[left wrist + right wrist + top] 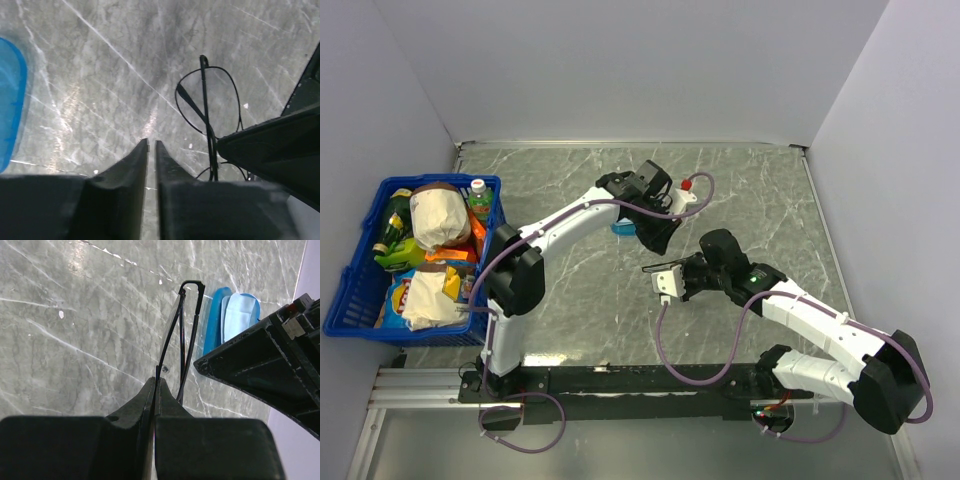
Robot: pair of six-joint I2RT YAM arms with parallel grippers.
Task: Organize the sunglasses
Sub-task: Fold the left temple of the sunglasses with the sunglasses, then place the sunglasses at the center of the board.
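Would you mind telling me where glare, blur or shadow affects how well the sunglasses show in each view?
Left wrist view: sunglasses sharp, left fingers a dark blurred foreground, pale glare streaks on the table. Right wrist view: their thin frame crisp against the table, glare near the top edge, right fingers soft. Top external view: even light, the frame barely resolved.

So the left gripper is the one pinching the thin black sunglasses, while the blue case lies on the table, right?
Not quite: the right gripper is the one pinching the sunglasses. The right wrist view shows the thin frame clamped in its shut jaws, while the left gripper has nothing in its own. The blue case does lie on the table.
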